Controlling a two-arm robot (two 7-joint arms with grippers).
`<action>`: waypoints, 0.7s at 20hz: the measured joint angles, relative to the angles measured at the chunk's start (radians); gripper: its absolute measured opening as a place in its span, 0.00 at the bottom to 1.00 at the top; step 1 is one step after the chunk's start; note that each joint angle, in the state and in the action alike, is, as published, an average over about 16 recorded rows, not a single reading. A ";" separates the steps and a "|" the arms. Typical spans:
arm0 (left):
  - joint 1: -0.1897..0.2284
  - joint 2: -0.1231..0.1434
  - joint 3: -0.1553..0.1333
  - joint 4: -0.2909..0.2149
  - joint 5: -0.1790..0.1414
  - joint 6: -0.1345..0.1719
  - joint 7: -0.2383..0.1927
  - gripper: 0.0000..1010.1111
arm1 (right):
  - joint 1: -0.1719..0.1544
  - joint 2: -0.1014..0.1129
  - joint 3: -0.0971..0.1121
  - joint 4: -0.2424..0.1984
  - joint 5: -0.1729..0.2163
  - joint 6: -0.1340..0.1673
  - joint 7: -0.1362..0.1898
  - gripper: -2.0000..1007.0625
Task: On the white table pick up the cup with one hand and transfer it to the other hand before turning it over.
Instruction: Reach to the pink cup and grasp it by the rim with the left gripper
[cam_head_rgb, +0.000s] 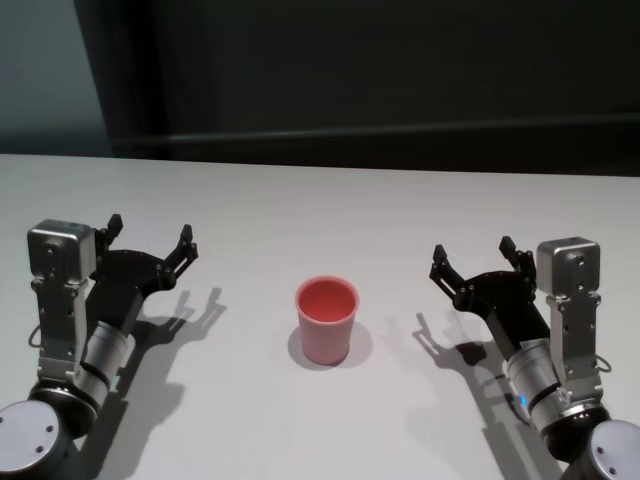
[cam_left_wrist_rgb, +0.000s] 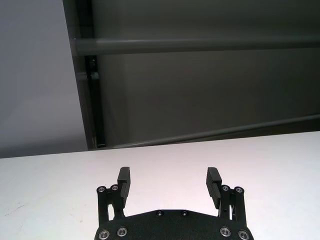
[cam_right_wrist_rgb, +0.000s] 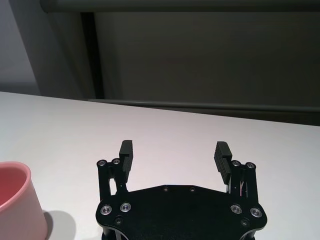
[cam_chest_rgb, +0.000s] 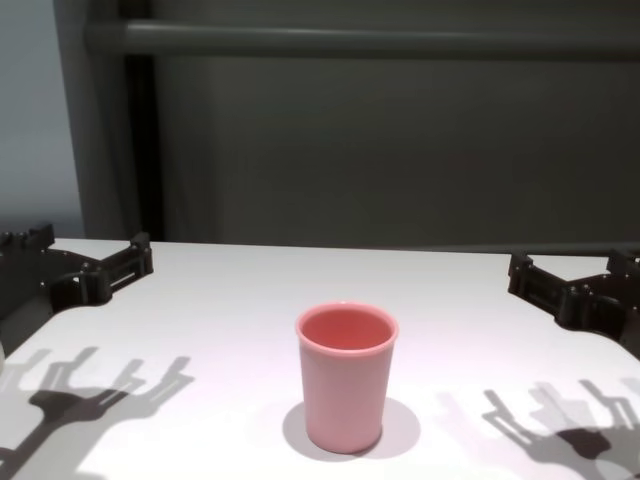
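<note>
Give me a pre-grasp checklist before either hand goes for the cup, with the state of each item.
1. Cup upright, mouth up, on the white table: ok.
2. Left hand open and holding nothing: ok.
3. Right hand open and holding nothing: ok.
4. Both hands clear of the cup, one on each side: ok; neither touches it.
5. Nothing on the table between each hand and the cup: ok in the head view.
6. Cup seen by a wrist camera: right wrist ok, its rim shows at the picture's edge; left wrist not ok, only table.
</note>
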 joint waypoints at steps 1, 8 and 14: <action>0.000 0.000 0.000 0.000 0.000 0.000 0.000 0.99 | 0.000 0.000 0.000 0.000 0.000 0.000 0.000 0.99; 0.000 0.000 0.000 0.000 0.000 0.000 0.000 0.99 | 0.000 0.000 0.000 0.000 0.000 0.000 0.000 0.99; 0.000 0.000 0.000 0.000 0.000 0.000 0.000 0.99 | 0.000 0.000 0.000 0.000 0.000 0.000 0.000 0.99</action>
